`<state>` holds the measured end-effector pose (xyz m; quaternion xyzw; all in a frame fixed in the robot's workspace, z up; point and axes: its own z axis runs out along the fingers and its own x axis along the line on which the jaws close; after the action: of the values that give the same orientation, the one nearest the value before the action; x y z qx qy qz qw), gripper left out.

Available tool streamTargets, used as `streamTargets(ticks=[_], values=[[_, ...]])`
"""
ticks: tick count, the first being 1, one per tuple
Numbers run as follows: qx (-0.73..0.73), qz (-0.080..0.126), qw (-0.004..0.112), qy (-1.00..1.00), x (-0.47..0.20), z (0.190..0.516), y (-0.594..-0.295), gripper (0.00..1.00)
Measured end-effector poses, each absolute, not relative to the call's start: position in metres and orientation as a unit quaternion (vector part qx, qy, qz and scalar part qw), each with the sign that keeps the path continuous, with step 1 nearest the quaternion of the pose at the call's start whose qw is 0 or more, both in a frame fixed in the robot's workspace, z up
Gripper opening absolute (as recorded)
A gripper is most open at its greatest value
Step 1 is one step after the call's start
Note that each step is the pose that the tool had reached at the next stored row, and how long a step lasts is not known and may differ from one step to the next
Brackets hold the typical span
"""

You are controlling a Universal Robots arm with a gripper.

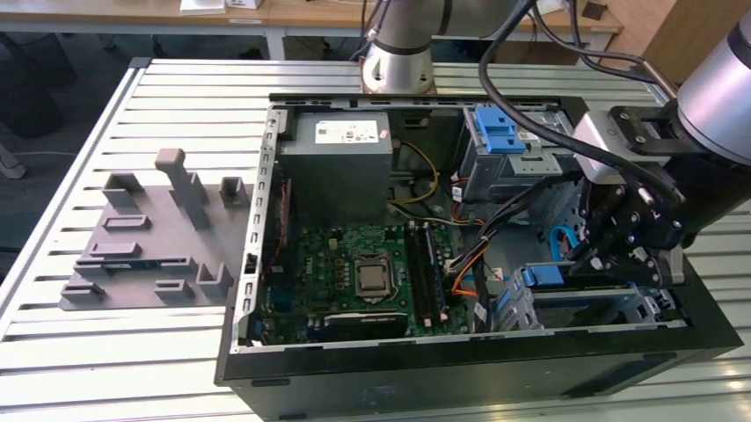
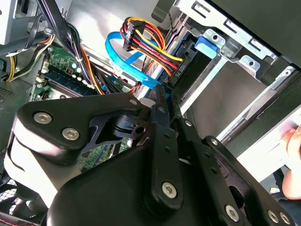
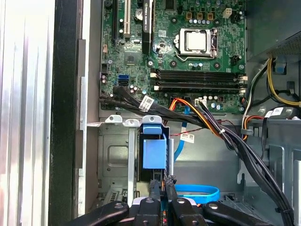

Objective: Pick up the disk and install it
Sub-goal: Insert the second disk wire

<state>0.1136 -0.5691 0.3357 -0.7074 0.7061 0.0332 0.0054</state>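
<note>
The disk point(image 1: 550, 276) stands on edge in the drive bay at the case's front corner, on the exterior view's right, and only its blue carrier shows. In the first wrist view the carrier point(image 3: 154, 151) fills a dark slot between metal rails. My gripper point(image 1: 590, 262) hangs just over it, reaching down into the case. Its black fingers point(image 3: 156, 188) lie pressed together, with their tips at the carrier's near end. In the second wrist view the closed gripper point(image 2: 160, 96) points toward the bay, where the carrier's blue tab point(image 2: 207, 45) shows.
A bundle of coloured power wires point(image 2: 150, 47) and a blue flat cable point(image 3: 197, 193) run close beside the fingers. A grey cage with a blue latch point(image 1: 507, 141), a grey metal box point(image 1: 340, 145) and the motherboard point(image 1: 358, 272) fill the case. A grey fixture point(image 1: 153, 237) lies on the table. A hand point(image 2: 294, 160) shows.
</note>
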Motion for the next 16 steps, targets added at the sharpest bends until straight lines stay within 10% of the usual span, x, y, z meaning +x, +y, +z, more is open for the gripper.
streamTargets(ticks=[16], values=[[-0.706, 0.034, 0.005, 0.707, 0.1150, 0.3314, -0.5692, 0.16]])
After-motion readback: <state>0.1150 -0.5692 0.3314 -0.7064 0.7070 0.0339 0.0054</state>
